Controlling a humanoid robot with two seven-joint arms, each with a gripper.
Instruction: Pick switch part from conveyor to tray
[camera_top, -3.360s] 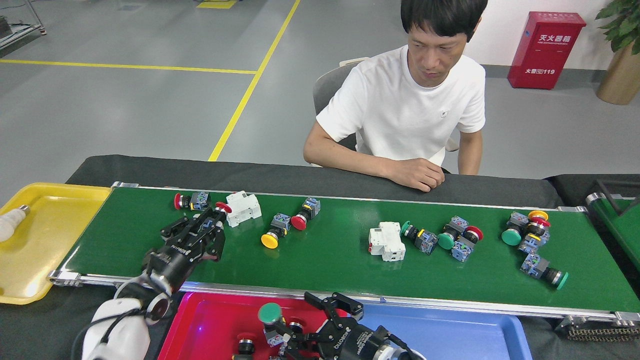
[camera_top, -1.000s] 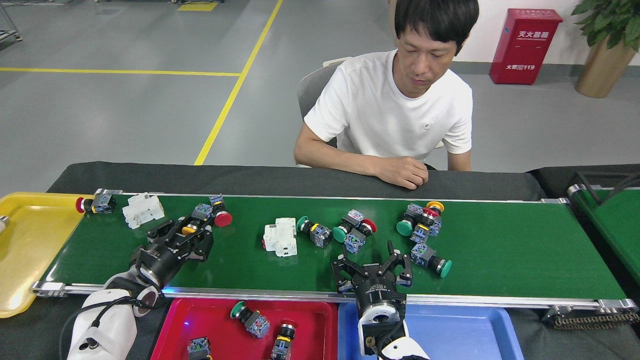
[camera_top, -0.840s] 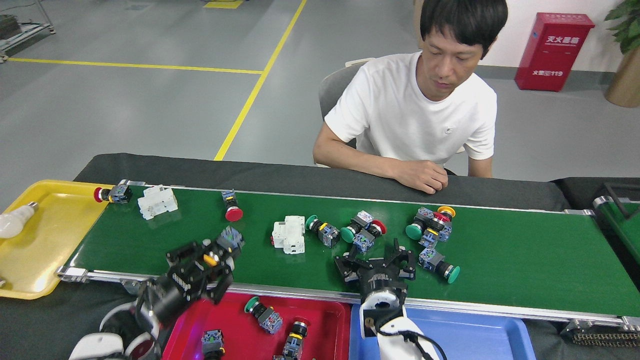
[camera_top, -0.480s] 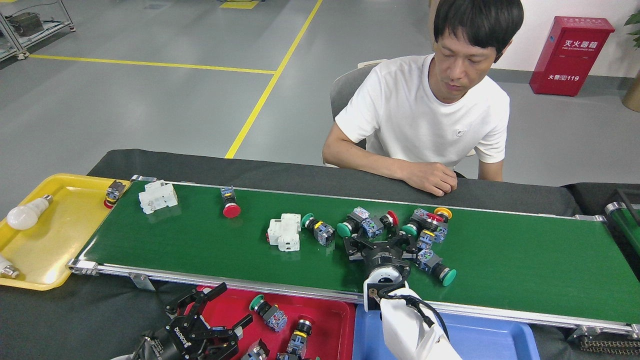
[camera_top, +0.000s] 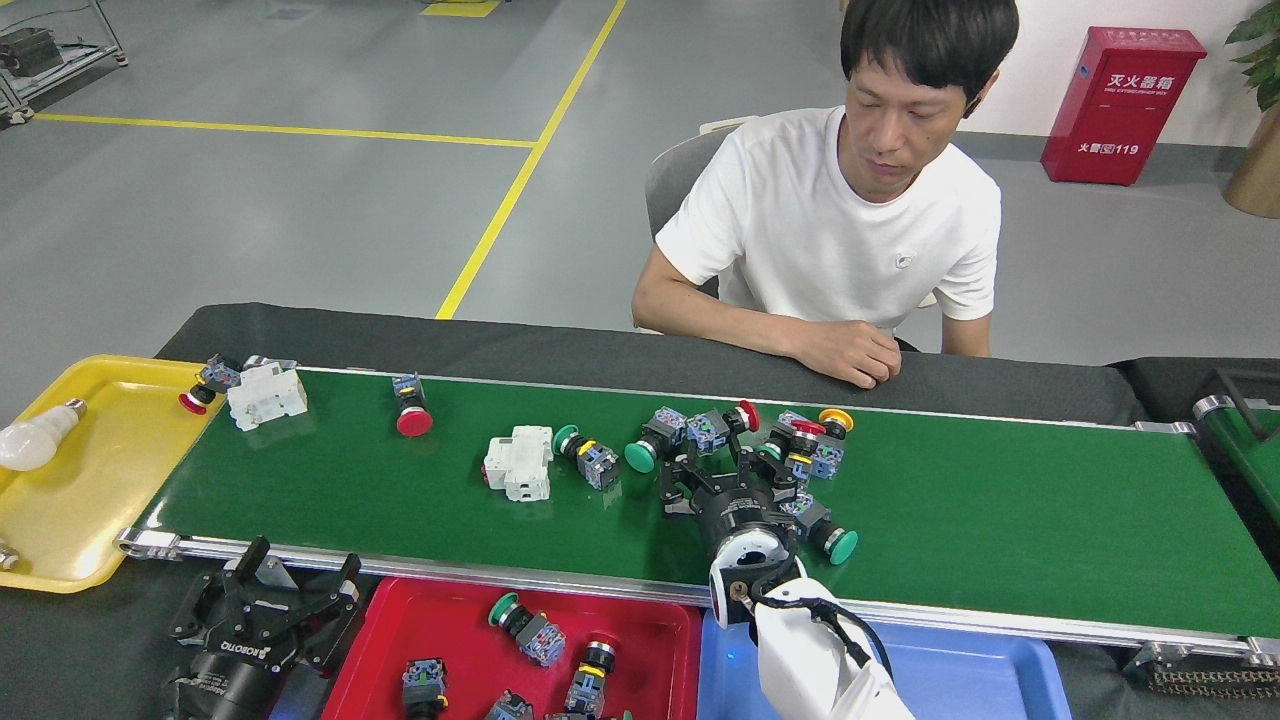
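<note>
Conveyor (camera_top: 1000, 520) carries a scatter of push-button switches and two white breakers. Right claw (camera_top: 722, 468) reaches over the belt, fingers spread, set down into a cluster of switches at mid-belt: a green-capped switch (camera_top: 650, 443) just left of it, a red-capped one (camera_top: 728, 420) beyond it, a red-and-yellow group (camera_top: 812, 440) to its right, and another green-capped switch (camera_top: 826, 532) near its right side. Whether anything sits between the fingers cannot be told; the claw body hides the gap.

Left claw (camera_top: 265, 600) is off the belt, low at the near edge over the dark worktop (camera_top: 100, 650), just left of the red tray (camera_top: 460, 650); fingers spread, nothing in them. Red tray holds several switches, among them a green-capped one (camera_top: 525, 626).

Blue tray (camera_top: 950, 680) lies right of the red one, partly covered by the right arm. Yellow tray (camera_top: 90, 500) at the belt's left end holds a light bulb (camera_top: 35, 440). One white breaker (camera_top: 266, 393) sits at the far-left belt end, the other (camera_top: 518, 462) nearer the middle, with a lone red-capped switch (camera_top: 410, 408) between them. Person in a white shirt (camera_top: 830, 230) sits behind the belt.
</note>
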